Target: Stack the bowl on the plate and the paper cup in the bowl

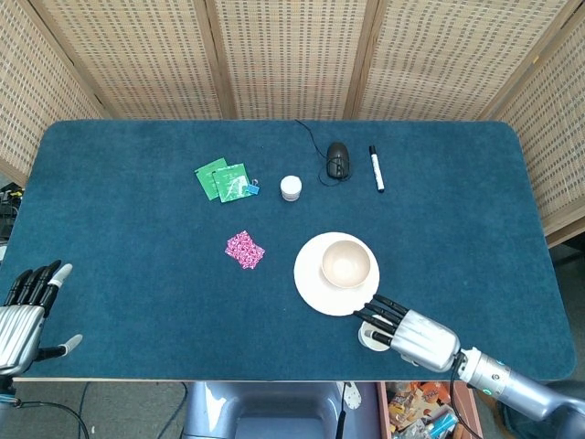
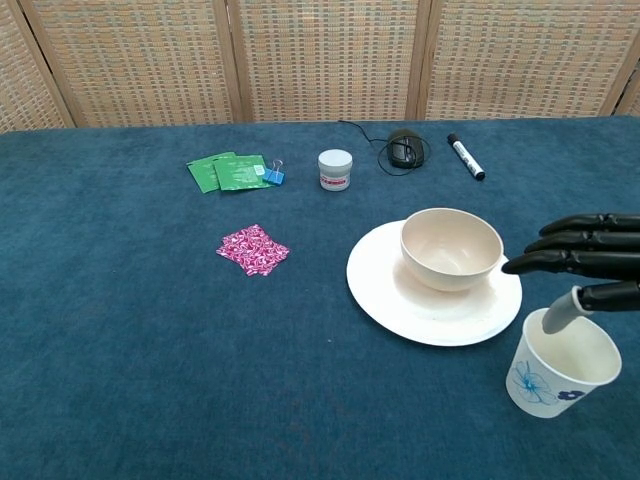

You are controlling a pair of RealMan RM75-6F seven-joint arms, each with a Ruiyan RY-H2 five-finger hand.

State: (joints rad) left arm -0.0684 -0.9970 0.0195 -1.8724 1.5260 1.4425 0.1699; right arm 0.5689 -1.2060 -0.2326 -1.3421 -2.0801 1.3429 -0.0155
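Observation:
A cream bowl (image 1: 346, 263) (image 2: 450, 249) stands on the cream plate (image 1: 311, 283) (image 2: 400, 300), right of the table's middle. A white paper cup (image 2: 560, 375) with a blue flower print stands upright just off the plate's near right edge. In the head view only the cup's left edge (image 1: 367, 337) shows under my right hand. That right hand (image 1: 413, 331) (image 2: 590, 265) hovers over the cup, fingers stretched out flat and apart, holding nothing. My left hand (image 1: 26, 306) hangs open at the table's near left corner, far from everything.
At the back of the blue table (image 1: 137, 219) lie green packets (image 1: 224, 179), a small white jar (image 1: 291, 187), a black mouse (image 1: 337, 160) and a marker (image 1: 376, 167). A pink packet (image 1: 244, 249) lies left of the plate. Wicker screens stand behind.

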